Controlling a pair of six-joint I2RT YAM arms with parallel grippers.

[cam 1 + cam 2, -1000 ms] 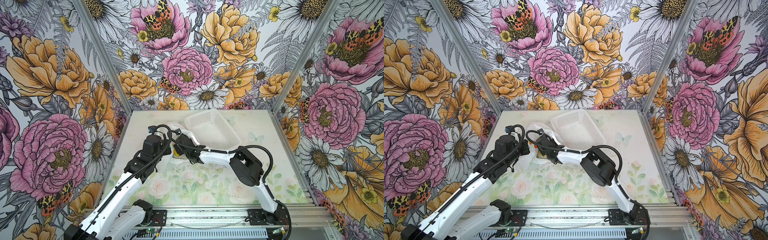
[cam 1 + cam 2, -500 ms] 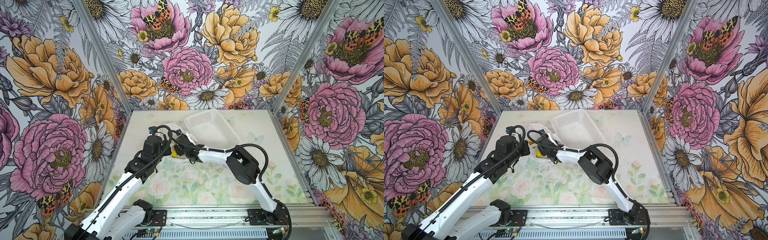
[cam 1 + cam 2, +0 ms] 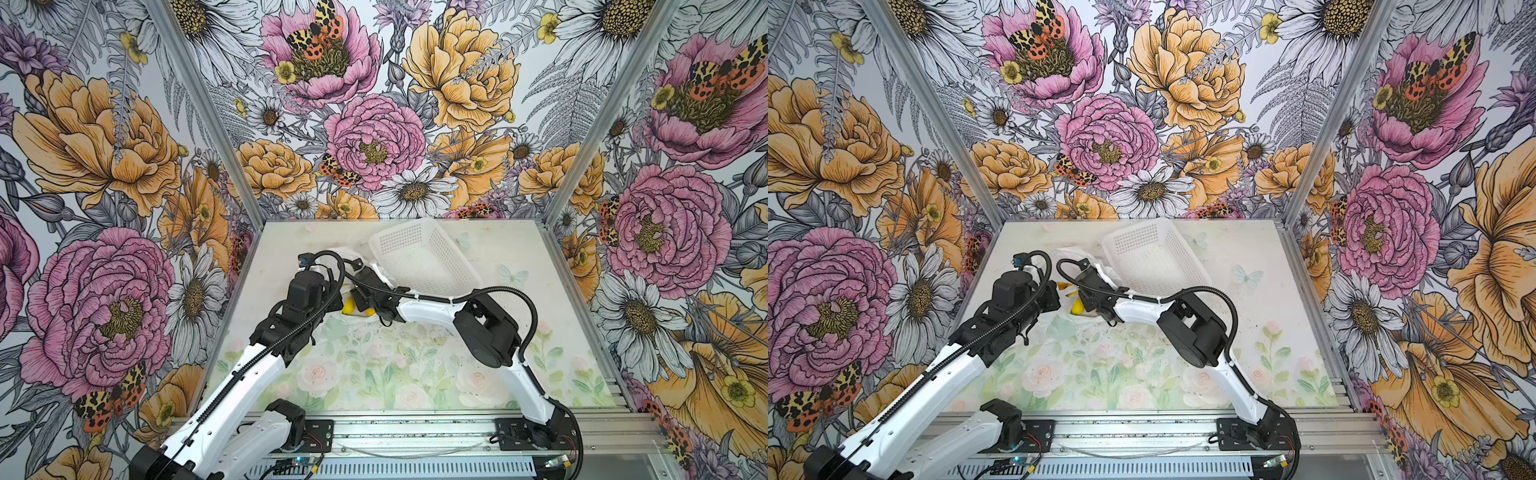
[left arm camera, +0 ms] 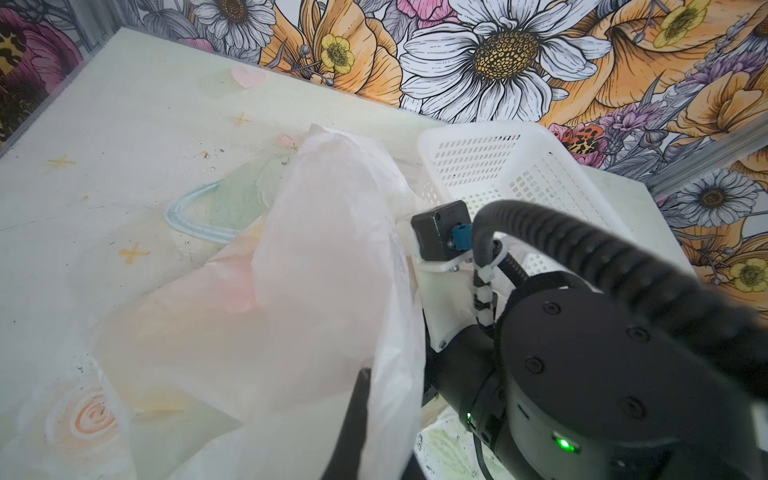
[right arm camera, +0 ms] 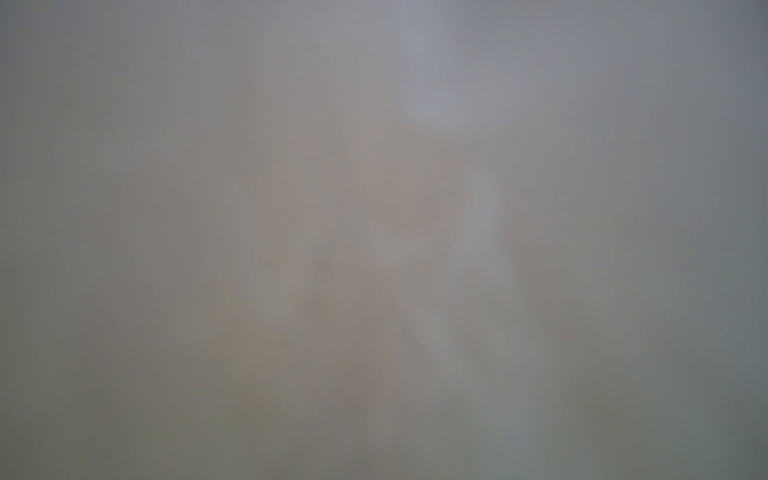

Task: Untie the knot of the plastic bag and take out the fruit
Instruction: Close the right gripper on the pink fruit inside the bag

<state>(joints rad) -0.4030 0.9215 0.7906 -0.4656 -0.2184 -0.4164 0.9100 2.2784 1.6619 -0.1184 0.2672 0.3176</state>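
The plastic bag (image 4: 324,249) lies on the worktop (image 3: 415,365) against the basket (image 3: 419,257), with yellow fruit (image 3: 1076,308) showing inside. Left hand (image 4: 360,386) is clamped tight on the film, likely tenting the mouth so right hand (image 3: 1089,306) can reach in. Right hand's opening can't be told: film blanks its camera.

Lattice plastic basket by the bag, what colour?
The lattice basket is white, clearest in the left wrist view.

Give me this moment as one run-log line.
left pincer shut on plastic bag | right pincer at yellow fruit in bag, jaw opening can't be told | right wrist view blurred out
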